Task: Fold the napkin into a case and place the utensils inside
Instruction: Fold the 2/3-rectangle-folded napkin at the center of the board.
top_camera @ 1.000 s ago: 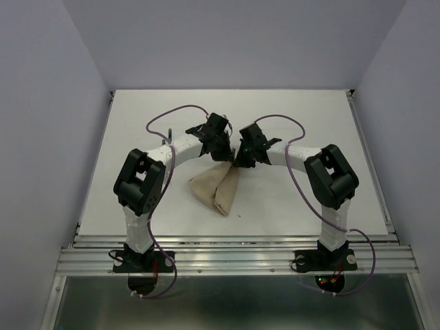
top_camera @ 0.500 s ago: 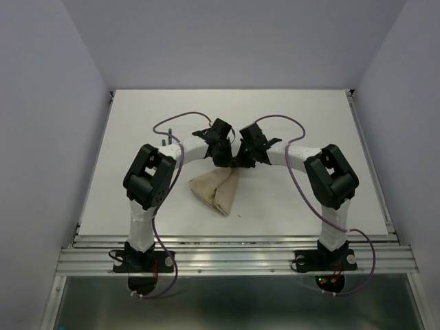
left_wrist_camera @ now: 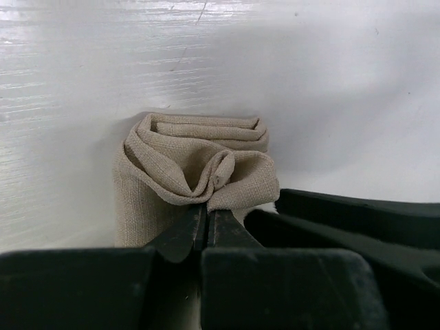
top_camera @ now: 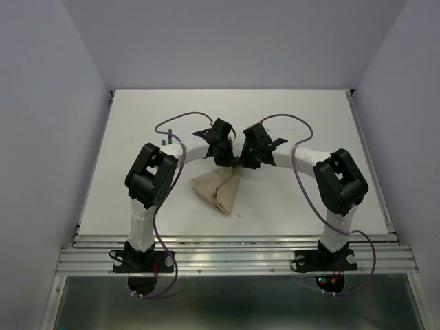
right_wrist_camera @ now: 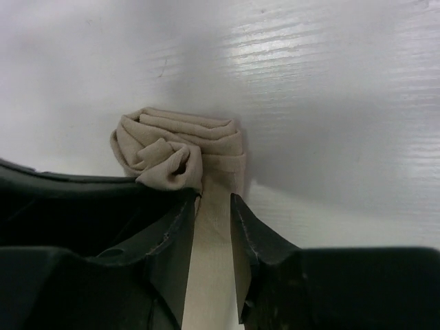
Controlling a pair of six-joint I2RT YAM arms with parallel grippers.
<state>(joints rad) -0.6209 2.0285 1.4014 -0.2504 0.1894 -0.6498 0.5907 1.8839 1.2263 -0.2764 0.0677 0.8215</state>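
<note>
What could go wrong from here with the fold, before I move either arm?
1. The left gripper is shut on a bunched corner of the napkin; pulling may drag the folded layers apart.
2. The right gripper stands open astride the napkin, so that side could spring loose.
3. In the top view both grippers sit very close together; they might collide.

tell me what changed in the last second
The right gripper let go: its jaws now stand apart around the far tip of the napkin, and the right arm swung its elbow outward. The left arm shifted its elbow inward. The left gripper stayed shut on the bunched cloth; the napkin lies folded where it was.
</note>
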